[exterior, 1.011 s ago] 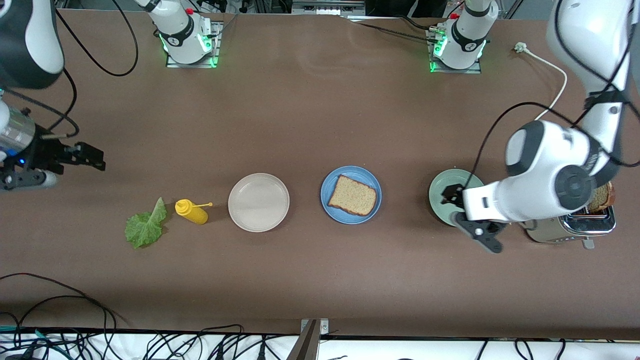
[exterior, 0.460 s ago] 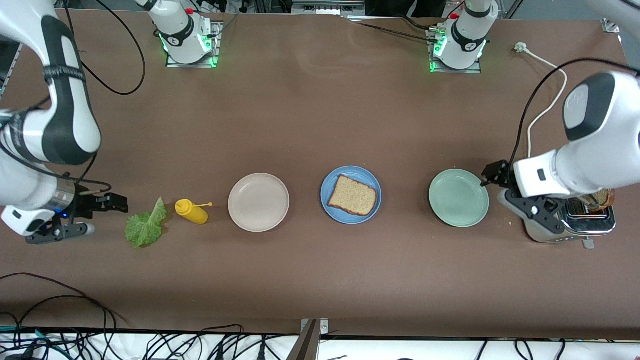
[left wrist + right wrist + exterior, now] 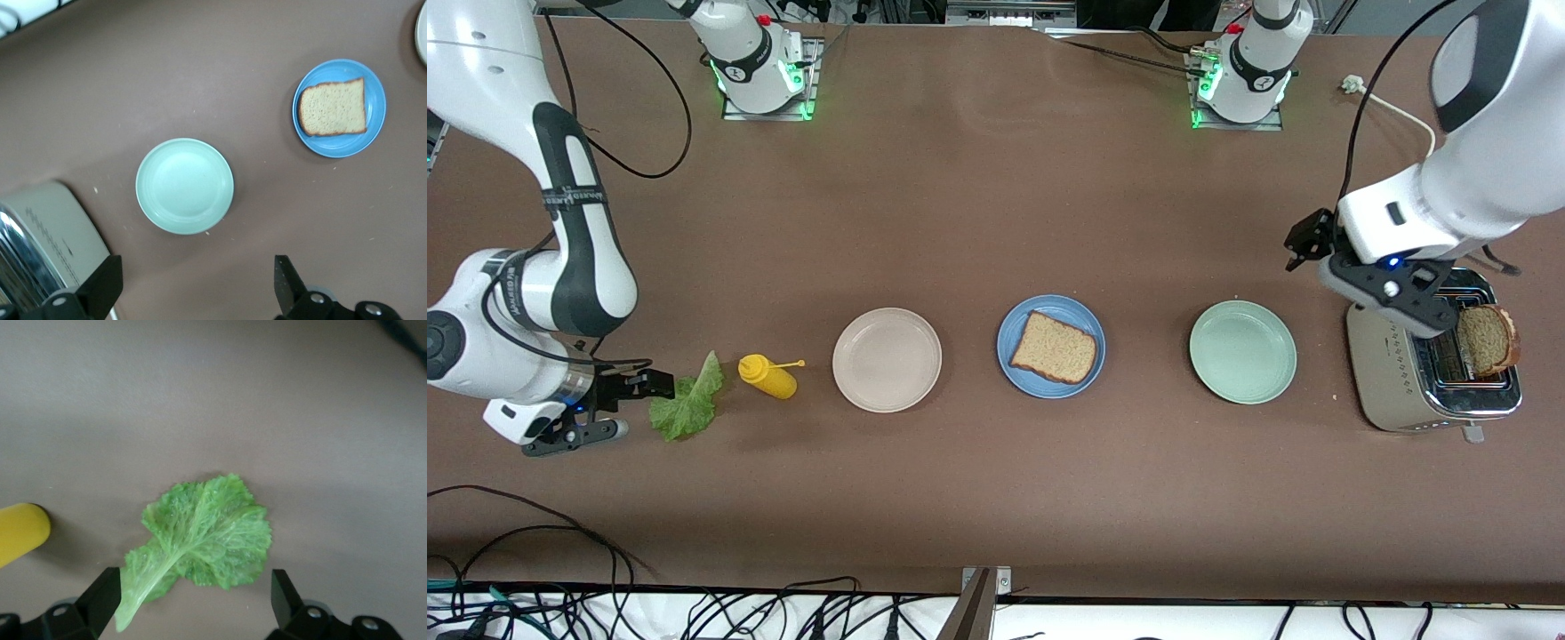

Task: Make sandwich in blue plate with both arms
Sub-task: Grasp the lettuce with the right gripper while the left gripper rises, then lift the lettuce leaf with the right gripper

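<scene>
One brown bread slice point(image 3: 1053, 348) lies on the blue plate point(image 3: 1089, 316) at mid-table. A second slice point(image 3: 1485, 340) stands in the toaster's slot. The lettuce leaf point(image 3: 685, 404) lies flat on the table at the right arm's end. My right gripper point(image 3: 627, 409) is open and low beside the leaf. In the right wrist view the leaf point(image 3: 207, 533) reaches between the open fingers of my right gripper point(image 3: 195, 590). My left gripper point(image 3: 1360, 271) is open and empty, over the table between the mint plate and the toaster. In the left wrist view, my left gripper point(image 3: 197, 273) has bare table between its fingers.
A yellow squeeze bottle point(image 3: 767, 375) lies next to the lettuce. A cream plate point(image 3: 887, 359) sits between the bottle and the blue plate. An empty mint-green plate point(image 3: 1242, 351) sits beside the silver toaster point(image 3: 1396, 373) at the left arm's end. Cables run along the table's near edge.
My right gripper has come down and in, right up to the lettuce. My left gripper has moved off the mint plate and toward the toaster, uncovering the slice in it.
</scene>
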You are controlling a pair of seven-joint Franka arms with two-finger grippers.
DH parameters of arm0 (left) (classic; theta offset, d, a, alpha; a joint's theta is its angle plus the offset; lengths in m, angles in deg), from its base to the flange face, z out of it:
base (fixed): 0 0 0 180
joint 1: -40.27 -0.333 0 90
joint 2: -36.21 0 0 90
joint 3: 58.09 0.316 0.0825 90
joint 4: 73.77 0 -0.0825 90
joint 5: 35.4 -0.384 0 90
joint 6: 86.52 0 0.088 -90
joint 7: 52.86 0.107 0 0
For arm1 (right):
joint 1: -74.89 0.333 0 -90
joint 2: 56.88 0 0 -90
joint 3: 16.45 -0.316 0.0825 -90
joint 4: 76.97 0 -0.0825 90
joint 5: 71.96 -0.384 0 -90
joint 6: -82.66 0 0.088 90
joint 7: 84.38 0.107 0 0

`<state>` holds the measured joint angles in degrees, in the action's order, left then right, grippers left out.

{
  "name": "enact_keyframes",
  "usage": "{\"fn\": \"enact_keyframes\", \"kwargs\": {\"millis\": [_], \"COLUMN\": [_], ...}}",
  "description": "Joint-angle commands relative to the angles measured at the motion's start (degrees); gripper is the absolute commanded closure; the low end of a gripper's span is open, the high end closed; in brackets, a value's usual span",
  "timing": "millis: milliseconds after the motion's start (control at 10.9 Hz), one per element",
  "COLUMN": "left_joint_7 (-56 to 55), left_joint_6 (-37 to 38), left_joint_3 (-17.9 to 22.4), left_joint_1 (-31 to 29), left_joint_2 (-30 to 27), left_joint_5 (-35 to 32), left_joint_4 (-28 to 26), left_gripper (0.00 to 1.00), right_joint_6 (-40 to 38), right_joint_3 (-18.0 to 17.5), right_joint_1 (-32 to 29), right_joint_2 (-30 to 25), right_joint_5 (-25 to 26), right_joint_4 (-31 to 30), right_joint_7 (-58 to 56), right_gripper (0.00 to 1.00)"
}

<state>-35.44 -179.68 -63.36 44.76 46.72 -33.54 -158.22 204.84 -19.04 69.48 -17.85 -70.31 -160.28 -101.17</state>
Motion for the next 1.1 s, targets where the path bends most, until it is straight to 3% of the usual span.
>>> {"fn": "enact_keyframes", "kwargs": {"millis": [0,184,276,460,919,1011], "left_joint_7": [-9.41,-9.07,-9.07,-9.60,-12.41,-12.50], "left_joint_6": [3.94,3.96,4.04,3.96,3.96,3.70], "left_joint_3": [-0.61,-1.49,-1.85,-6.05,-3.44,-3.35], "left_joint_1": [-2.73,-5.62,-6.24,-10.01,-6.00,-5.73], "left_joint_2": [-7.41,-9.36,-9.54,-9.72,-11.83,-12.00], "left_joint_5": [1.93,-0.19,-0.28,-0.37,-0.28,-0.28], "left_joint_4": [-5.81,-7.92,-8.63,-8.46,-10.39,-10.83], "left_gripper": [0.00,0.00,0.00,0.00,0.00,0.00], "right_joint_6": [0.94,2.88,2.97,6.20,9.82,9.83], "right_joint_3": [-0.13,-0.13,-0.13,-0.13,-0.13,-0.13], "right_joint_1": [-0.39,-0.48,-0.48,-0.57,-0.57,-0.57], "right_joint_2": [4.03,4.65,4.91,6.40,8.78,8.78], "right_joint_5": [-0.51,-0.51,-0.25,-0.24,-0.24,-0.33], "right_joint_4": [1.75,1.13,1.22,1.22,1.13,1.13], "right_joint_7": [-1.67,-2.89,-3.59,-4.04,-4.66,-5.53], "right_gripper": [0.00,0.01,0.08,0.10,0.11,0.29]}}
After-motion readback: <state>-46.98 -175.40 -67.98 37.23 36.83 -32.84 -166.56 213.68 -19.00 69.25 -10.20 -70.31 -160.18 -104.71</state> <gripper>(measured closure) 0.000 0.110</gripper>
